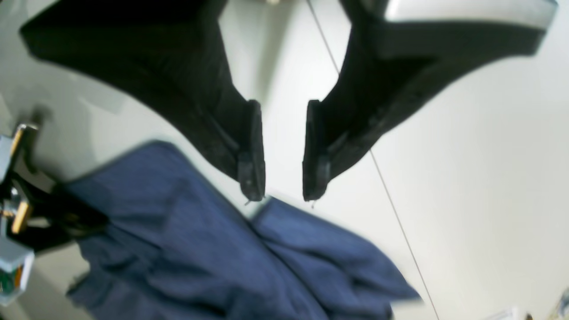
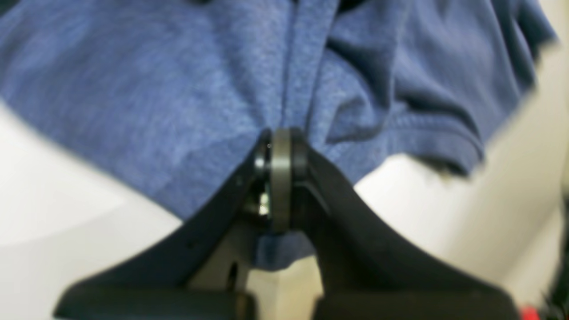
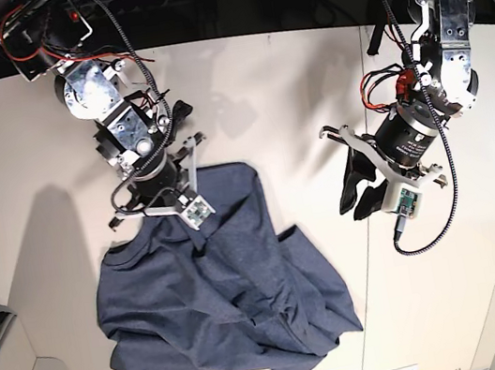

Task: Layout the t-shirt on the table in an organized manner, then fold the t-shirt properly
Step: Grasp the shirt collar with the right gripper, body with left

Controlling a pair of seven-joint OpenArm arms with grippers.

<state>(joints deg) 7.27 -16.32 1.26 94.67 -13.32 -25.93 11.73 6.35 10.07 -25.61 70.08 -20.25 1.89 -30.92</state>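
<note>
Beside the t-shirt (image 3: 218, 294), bare table (image 3: 306, 80) surrounds the left gripper (image 3: 356, 195).

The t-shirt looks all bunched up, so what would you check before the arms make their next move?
1. Right gripper clamped on the t-shirt: ok, cloth is pinched between its shut jaws.
2. Left gripper free to take a second hold: ok, jaws apart with nothing between them.
3. Left gripper touching the cloth: not ok, in the base view it hangs off to the side, apart from the shirt.
4. Shirt laid flat: not ok, it lies crumpled and folded over itself on the table.
5. Lettering facing up: cannot tell, no print shows.
6. Room to spread: ok, bare tabletop lies around the shirt.
</note>
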